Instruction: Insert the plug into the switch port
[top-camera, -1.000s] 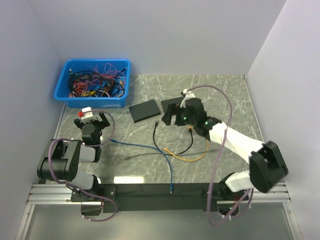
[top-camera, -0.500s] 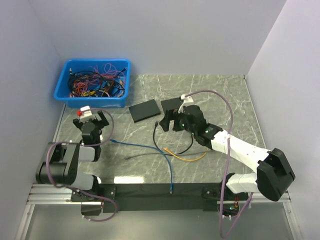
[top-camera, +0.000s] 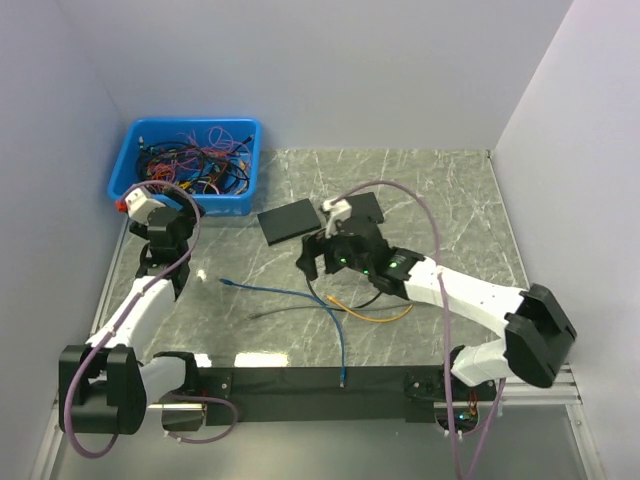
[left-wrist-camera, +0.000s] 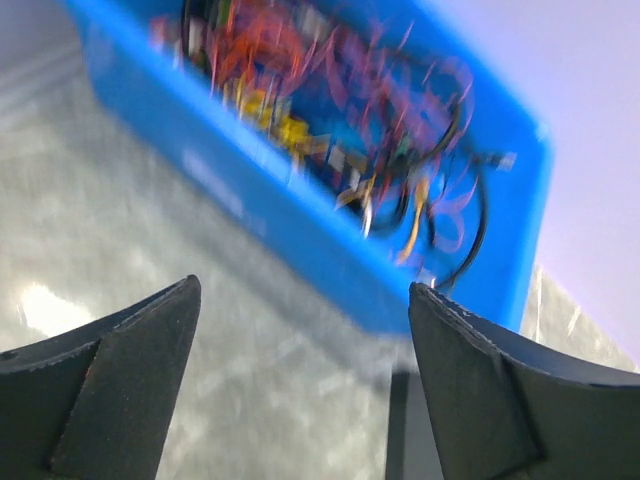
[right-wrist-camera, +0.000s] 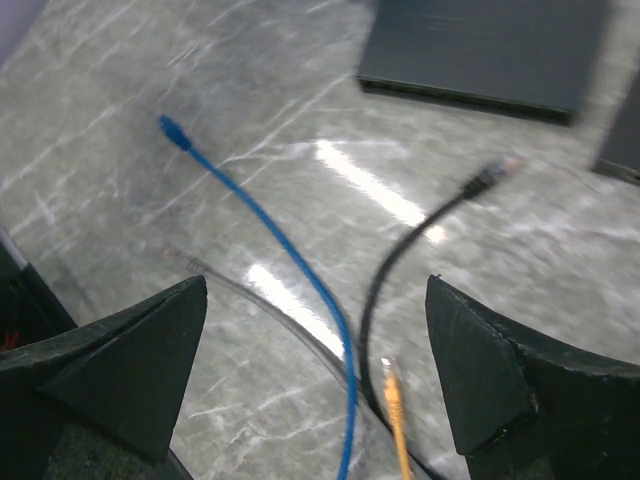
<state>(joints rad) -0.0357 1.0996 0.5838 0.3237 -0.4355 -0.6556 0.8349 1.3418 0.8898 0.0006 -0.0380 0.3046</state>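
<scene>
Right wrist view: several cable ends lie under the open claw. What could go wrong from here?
1. The blue cable, black cable and orange cable lie close together beneath the right claw; it may pinch the wrong one, or two at once.
2. The black plug lies flat, and the switch shows no port from here; a skewed grab could jam on insertion.

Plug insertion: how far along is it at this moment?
Nothing looks done: the black cable's plug lies loose on the table, short of the black switch box. In hand: nothing; the right gripper hovers open over the blue cable, the left gripper open by the blue bin. Left: grasp a plug, insert it.
</scene>
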